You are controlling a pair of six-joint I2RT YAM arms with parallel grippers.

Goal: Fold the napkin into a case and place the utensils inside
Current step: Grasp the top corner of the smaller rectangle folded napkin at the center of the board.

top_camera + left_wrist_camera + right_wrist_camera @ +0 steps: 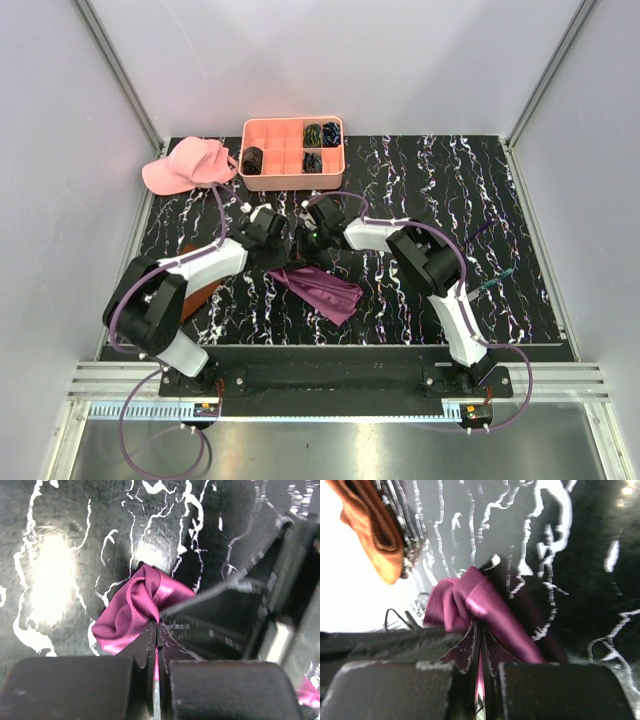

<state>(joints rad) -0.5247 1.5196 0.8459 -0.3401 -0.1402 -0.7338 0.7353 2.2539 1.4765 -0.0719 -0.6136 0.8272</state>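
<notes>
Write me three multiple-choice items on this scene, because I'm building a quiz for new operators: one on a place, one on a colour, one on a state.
1. Seen from above, where does the pink cap lie relative to the compartment tray?
A. left of it
B. right of it
C. inside it

2. What colour is the napkin?
A. green
B. white
C. magenta-purple

3. What is the left end effector doing?
A. gaping open above bare table
B. shut on the napkin
C. holding the cap

Answers:
1 A: the top view shows the cap just off the tray's left end.
2 C: the cloth reads magenta-purple in all three views.
3 B: the left wrist view shows cloth pinched between its closed fingers.
</notes>
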